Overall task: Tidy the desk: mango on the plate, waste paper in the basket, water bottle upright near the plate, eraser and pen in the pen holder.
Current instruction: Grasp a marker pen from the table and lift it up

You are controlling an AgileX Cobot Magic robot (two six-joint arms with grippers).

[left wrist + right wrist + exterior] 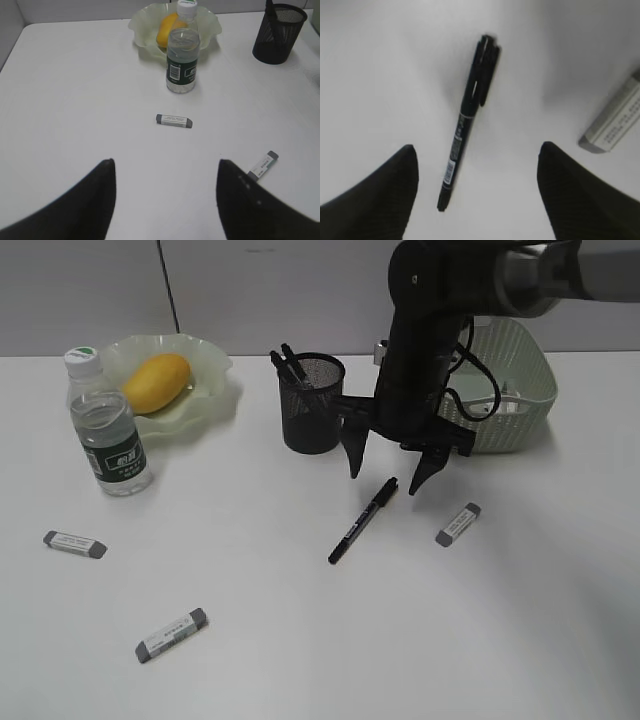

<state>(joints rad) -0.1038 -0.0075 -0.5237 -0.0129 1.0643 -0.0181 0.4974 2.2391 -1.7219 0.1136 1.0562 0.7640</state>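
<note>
Mango: the smooth oblong yellow-orange mango already lies in the pale translucent green plate with the ruffled rim; this part looks done.
Bottle: the small clear plastic water bottle with dark green label and white cap stands upright just beside the plate; done, by my reading.
Waste paper: no crumpled scrap shows on the plain white desk; whether it lies inside the pale sage-green woven-look rectangular basket I cannot tell, as the arm hides much of it.
Pens: the black wire-mesh cylindrical pen holder already holds dark pens; one slim black plastic pen with a printed barrel label lies flat on the desk, left to do.
Erasers: three white rectangular erasers with grey ends remain out: one just outside the right gripper's right finger, two well apart to its left.
Right gripper: black tapered fingers spread wide and empty, pointing down, hovering with the pen's upper end between them, not touching it.
Left gripper: fingers wide apart, holding nothing; an eraser lies ahead between them, another just beside its right finger.
Judgement: roughly half done; the pen looks like the step in hand.
</note>
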